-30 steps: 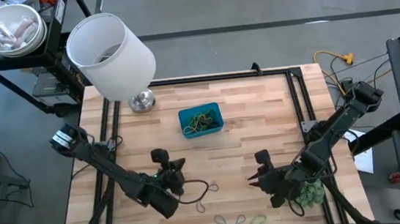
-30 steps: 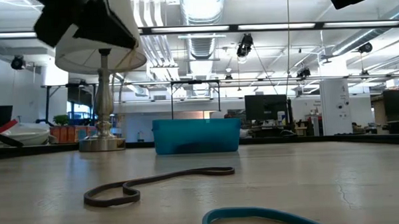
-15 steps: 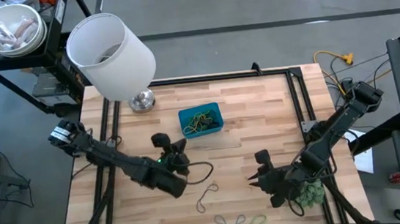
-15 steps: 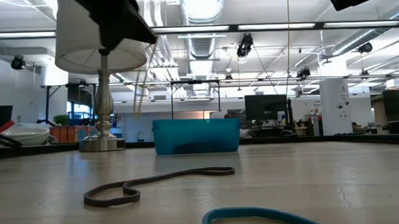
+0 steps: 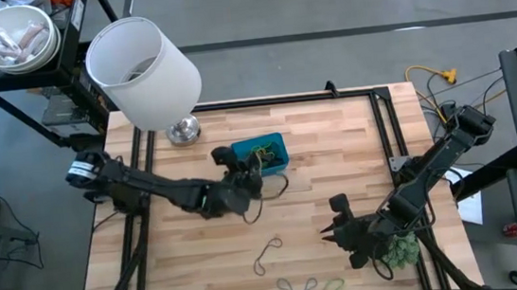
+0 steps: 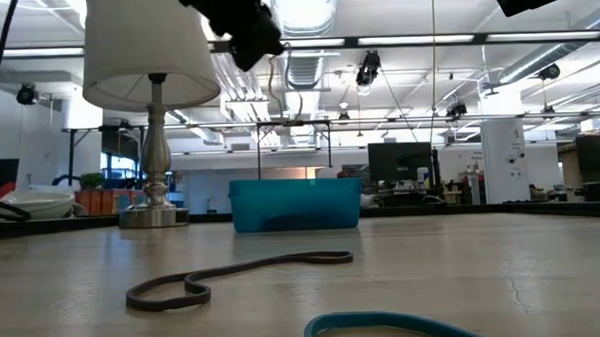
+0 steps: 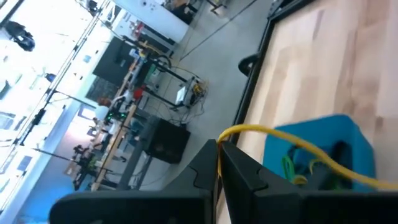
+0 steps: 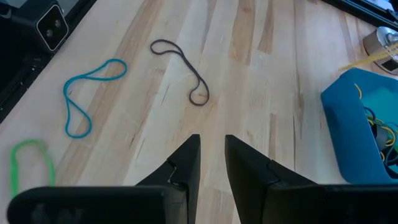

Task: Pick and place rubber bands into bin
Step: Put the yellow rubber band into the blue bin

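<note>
Yellow rubber showed pinched between the closed fingers of the left gripper, which hung over the near left edge of the blue bin. That one yellow band trailed from the fingertips across the bin's open top, so it was carried to the drop point but not yet let go.

Inside the bin lay a small tangle of bands already placed (green and yellow ones could be made out, though not counted). Judging by that, part of the job was done.

Left on the wooden table were at least three loose loops, all well to the near side of the bin: a dark grey band lying alone in the middle, then a blue one and a green one close together near the front edge. Each still needed its own pick and carry.

Off at the near right of the table, the right gripper waited well above it, its fingers set close with a narrow gap between them and nothing held. A bushy green plant ball sat just beside that arm.

At the far left corner stood a lamp with a big white shade, clear of the work.

My reading: releasing the yellow band came next, then the three on the table.
</note>
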Action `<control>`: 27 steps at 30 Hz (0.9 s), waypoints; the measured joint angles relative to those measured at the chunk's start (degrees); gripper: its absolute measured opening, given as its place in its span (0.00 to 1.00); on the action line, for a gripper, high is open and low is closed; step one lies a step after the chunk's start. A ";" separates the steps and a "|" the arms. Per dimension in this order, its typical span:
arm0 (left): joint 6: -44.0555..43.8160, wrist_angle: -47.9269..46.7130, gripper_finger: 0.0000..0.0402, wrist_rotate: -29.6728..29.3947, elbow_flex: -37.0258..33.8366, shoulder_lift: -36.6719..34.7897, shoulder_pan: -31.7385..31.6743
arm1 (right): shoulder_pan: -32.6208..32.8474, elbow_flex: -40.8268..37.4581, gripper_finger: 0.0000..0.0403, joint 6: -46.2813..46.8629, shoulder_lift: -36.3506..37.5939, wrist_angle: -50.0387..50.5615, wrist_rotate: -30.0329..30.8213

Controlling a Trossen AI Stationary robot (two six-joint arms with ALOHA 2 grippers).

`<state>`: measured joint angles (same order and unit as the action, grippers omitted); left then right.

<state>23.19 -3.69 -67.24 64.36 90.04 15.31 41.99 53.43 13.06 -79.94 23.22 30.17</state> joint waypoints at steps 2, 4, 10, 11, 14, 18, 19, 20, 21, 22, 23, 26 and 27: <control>2.90 3.13 0.00 2.69 0.02 0.00 -1.96 | 0.01 -0.08 0.17 0.00 0.00 0.01 0.00; 4.41 5.67 0.00 5.52 0.02 0.02 -4.04 | 0.01 -0.11 0.17 0.00 0.00 0.05 -0.02; 4.15 6.31 0.00 13.01 -0.09 0.32 -10.16 | 0.01 -0.28 0.17 0.00 0.02 0.02 -0.02; 4.14 6.37 0.00 13.81 -0.10 0.45 -10.93 | 0.00 -0.31 0.17 0.00 0.02 -0.01 -0.02; 2.55 6.19 0.00 17.06 -0.87 0.76 -12.57 | 0.01 -0.31 0.17 0.00 0.02 0.06 -0.04; -0.13 6.06 0.00 20.42 -2.52 0.92 -14.28 | -0.01 -0.33 0.17 0.02 0.02 0.07 -0.04; -0.39 6.10 0.00 21.01 -2.95 0.92 -14.68 | -0.01 -0.33 0.17 0.02 0.02 0.07 -0.04; -0.40 6.22 0.00 21.86 -3.48 0.92 -15.02 | 0.00 -0.35 0.17 0.02 0.02 0.09 -0.05; -0.47 6.26 0.00 22.57 -4.14 0.92 -15.25 | 0.01 -0.35 0.17 0.02 0.02 0.07 -0.05; -0.56 6.19 0.00 23.31 -4.80 0.92 -15.50 | 0.01 -0.35 0.17 0.02 0.02 0.04 -0.05; -0.89 6.08 0.00 23.59 -5.47 0.92 -15.71 | 0.01 -0.35 0.17 0.02 0.02 0.07 -0.05; -2.42 5.94 0.00 23.73 -7.05 0.94 -16.29 | 0.01 -0.37 0.17 0.02 0.02 0.02 -0.04; -2.99 5.73 0.00 23.75 -7.50 0.94 -16.43 | -0.01 -0.37 0.17 0.02 0.02 0.02 -0.04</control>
<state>20.20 2.04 -43.49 56.86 90.98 -1.12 41.98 53.06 13.08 -79.92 23.24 30.13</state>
